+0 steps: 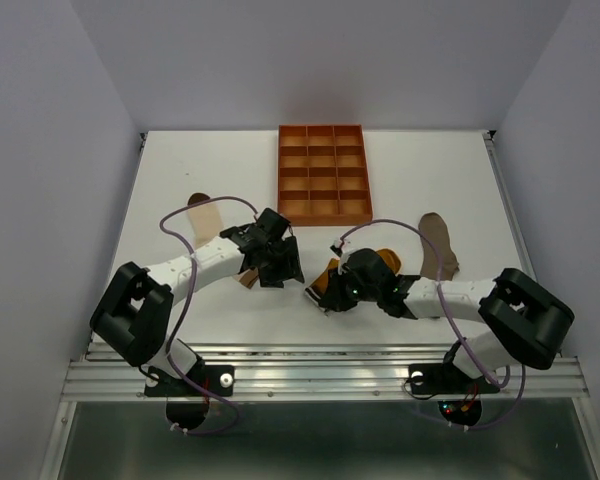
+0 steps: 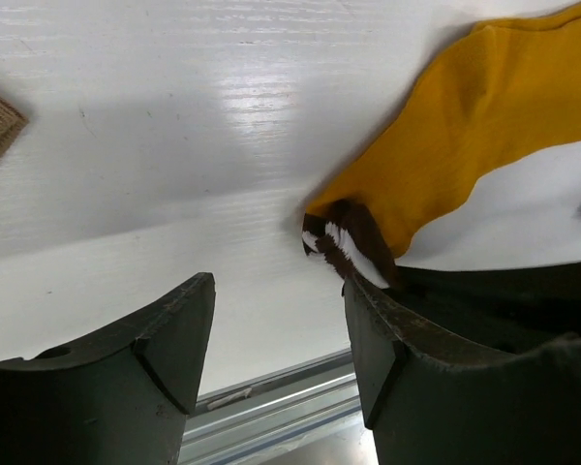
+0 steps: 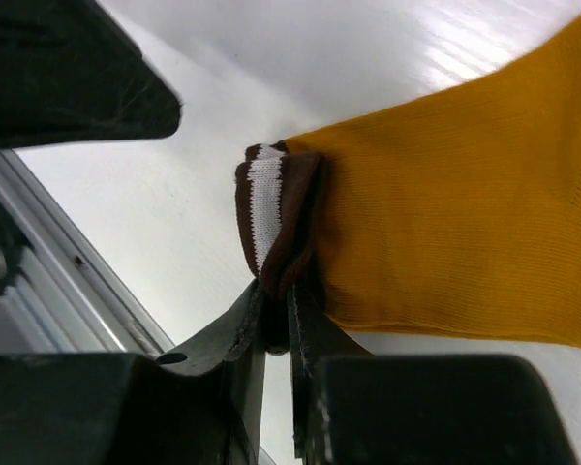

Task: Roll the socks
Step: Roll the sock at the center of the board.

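A mustard-yellow sock [image 3: 445, 223] is shown in plain, unpatterned knit, while its cuff [image 3: 266, 208] is banded in dark brown with a white stripe. A taupe-brown sock [image 1: 440, 243] and a cream sock [image 1: 204, 217], browner at one end, are set off against a white table [image 1: 410, 170]. The tray [image 1: 325, 218] is coloured orange and patterned as a grid. The left gripper [image 2: 279, 291] and right gripper [image 3: 276, 300] are finished in dark grey to black. White links and black joints are seen on the left arm [image 1: 195, 268] and right arm [image 1: 460, 293], and the cables [image 1: 180, 215] are pale purple.
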